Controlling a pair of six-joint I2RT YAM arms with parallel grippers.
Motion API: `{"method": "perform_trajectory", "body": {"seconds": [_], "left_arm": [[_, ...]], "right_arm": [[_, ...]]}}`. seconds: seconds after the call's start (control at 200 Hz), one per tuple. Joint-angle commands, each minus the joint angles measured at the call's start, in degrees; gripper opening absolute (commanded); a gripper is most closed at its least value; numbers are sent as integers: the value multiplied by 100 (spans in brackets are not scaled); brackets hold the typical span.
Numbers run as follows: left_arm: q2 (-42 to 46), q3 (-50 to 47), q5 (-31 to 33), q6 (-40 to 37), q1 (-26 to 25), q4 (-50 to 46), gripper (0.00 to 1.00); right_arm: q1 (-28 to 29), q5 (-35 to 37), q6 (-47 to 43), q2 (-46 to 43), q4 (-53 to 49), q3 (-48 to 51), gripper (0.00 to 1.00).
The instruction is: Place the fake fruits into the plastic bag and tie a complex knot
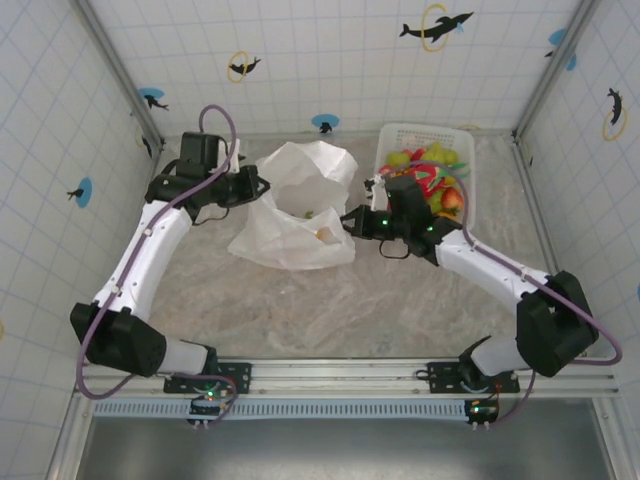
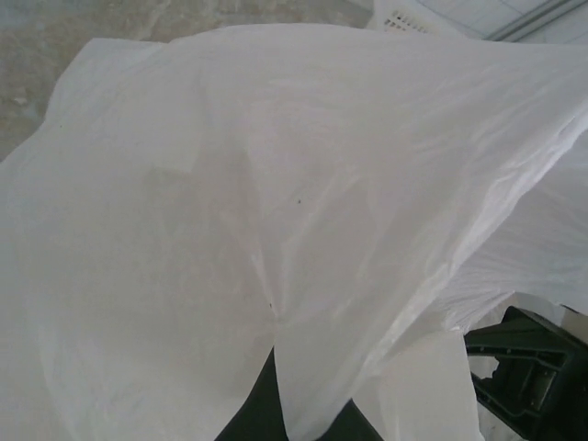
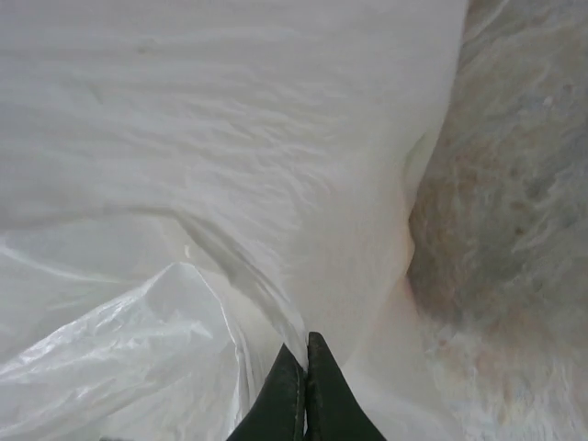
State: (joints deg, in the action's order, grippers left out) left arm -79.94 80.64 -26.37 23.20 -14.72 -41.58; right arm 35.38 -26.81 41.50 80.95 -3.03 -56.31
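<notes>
The plastic bag (image 1: 300, 205) lies in the middle of the table with its mouth spread open between my two grippers. My left gripper (image 1: 262, 186) is shut on the bag's left rim; in the left wrist view the white film (image 2: 276, 184) runs down between its dark fingers (image 2: 253, 418). My right gripper (image 1: 350, 222) is shut on the right rim, with the fingertips (image 3: 317, 367) pressed together on a fold of the bag (image 3: 230, 138). Two small fake fruits show inside the bag, an orange-tan one (image 1: 324, 234) and a greenish one (image 1: 309, 213). Several more fake fruits (image 1: 437, 160) fill the basket.
The white lattice basket (image 1: 400, 130) stands at the back right, just behind my right wrist. Tiled walls close in the table at the back and on both sides. Bare marbled tabletop (image 1: 350, 300) lies in front of the bag.
</notes>
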Motion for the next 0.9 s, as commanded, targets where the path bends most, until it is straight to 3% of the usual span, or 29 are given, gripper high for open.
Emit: {"method": "perform_trajectory", "body": {"seconds": [0.0,0.23,0.47,0.676,0.891], "left_arm": [[-150,231,16,-364,14,-712,0],[-459,360,91,-584,94,-946,0],[-207,520,-425,-327,84,-878,0],[330,442,-423,-13,49,-1062,0],[408,612,-368,166,-13,-1095,0]], "right_arm": [[-161,-723,-528,-69,-1391,-690,0],[-525,-939,-467,-193,-1550,-1203,0],[-906,-1040,-520,108,-1433,-1302,0],[-852,-1308,-922,1055,-1972,-2154,0],[-743,-1209,-1148,1328,-2168,-2133,0]]}}
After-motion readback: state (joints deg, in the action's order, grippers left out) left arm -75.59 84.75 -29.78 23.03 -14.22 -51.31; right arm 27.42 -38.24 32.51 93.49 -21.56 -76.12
